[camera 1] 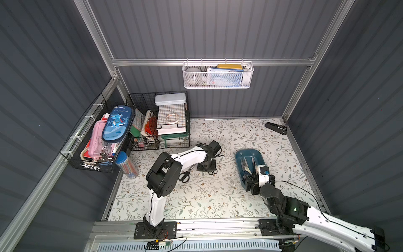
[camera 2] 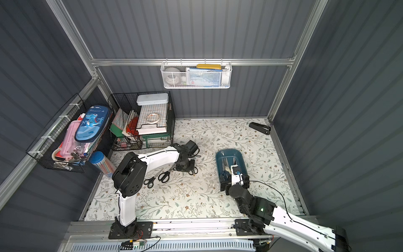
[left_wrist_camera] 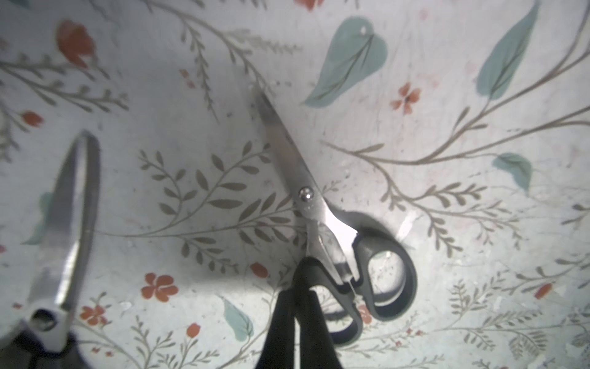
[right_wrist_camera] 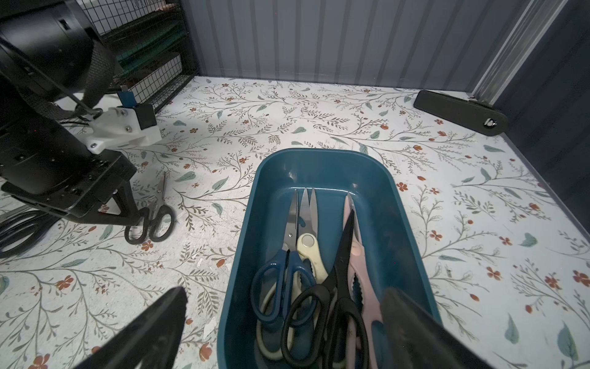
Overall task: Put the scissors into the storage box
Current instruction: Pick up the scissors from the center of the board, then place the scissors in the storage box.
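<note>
Four prs of scissors are seen inside the storage box (right_wrist_camera: 322, 152): a blue-handled pr (right_wrist_camera: 285, 260), cream shears (right_wrist_camera: 308, 244), pink shears (right_wrist_camera: 367, 297) and a black-handled pr (right_wrist_camera: 341, 262). The black-handled pr is laid across the pink shears. All blades are pointed at the box's far end.

Three more black prs are found outside, on the floral table cover (camera 1: 218, 196), all on the L-arm side of the box. The small black pr (left_wrist_camera: 306, 198) is placed nearest the box but well apart from it, flat on the cover w/ blades shut. The L gripper (left_wrist_camera: 300, 278) is clamped on it: the fingers (left_wrist_camera: 284, 319) are pressed together w/ barely a slit btwn them, and the edge of one handle loop is pinched there.

A 2nd black pr (camera 2: 167, 172) and a 3rd black pr (camera 2: 150, 181) are seen further from the box, just beside each other, next to the L arm.

The R gripper (right_wrist_camera: 285, 292) is held over the box's near end, jaws spread wide, nothing gripped. One finger (right_wrist_camera: 153, 326) is outside the box wall; the other is over the box's opposite side.

A black folded tool (right_wrist_camera: 459, 111) is seen well beyond the box's far end, by the back wall.
</note>
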Controlling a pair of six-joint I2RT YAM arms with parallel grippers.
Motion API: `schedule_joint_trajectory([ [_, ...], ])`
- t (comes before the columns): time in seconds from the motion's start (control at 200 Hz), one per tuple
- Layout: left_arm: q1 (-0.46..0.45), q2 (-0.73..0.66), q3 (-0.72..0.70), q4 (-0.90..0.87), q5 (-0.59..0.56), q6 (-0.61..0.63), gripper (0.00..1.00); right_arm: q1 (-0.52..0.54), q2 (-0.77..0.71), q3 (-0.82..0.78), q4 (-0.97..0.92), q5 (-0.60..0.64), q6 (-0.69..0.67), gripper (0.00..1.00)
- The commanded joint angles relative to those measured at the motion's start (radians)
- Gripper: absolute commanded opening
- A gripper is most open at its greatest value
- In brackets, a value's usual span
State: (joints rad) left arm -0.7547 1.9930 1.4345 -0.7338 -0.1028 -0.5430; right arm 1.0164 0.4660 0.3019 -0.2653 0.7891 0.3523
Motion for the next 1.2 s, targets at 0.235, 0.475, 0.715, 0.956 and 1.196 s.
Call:
schedule_joint_trajectory([
  [0.235, -0.021, -0.091, 0.206, -0.071, 0.019, 0.112, 0.00, 0.004, -0.274, -0.015, -0.118, 0.096, 0.057, 0.99],
  [0.475, -0.129, 0.045, 0.459, -0.161, 0.061, 0.124, 0.00, 0.004, -0.421, -0.021, -0.218, 0.178, 0.099, 0.99],
  [0.715, -0.199, 0.123, 0.514, -0.073, 0.191, 0.058, 0.00, 0.004, -0.383, -0.010, -0.224, 0.185, 0.117, 0.99],
  [0.956, -0.254, 0.218, 0.584, -0.065, 0.271, 0.025, 0.00, 0.003, -0.368, -0.012, -0.219, 0.191, 0.121, 0.99],
  [1.196, -0.258, 0.255, 0.556, -0.028, 0.271, -0.022, 0.00, 0.003, -0.360, -0.010, -0.215, 0.187, 0.119, 0.99],
])
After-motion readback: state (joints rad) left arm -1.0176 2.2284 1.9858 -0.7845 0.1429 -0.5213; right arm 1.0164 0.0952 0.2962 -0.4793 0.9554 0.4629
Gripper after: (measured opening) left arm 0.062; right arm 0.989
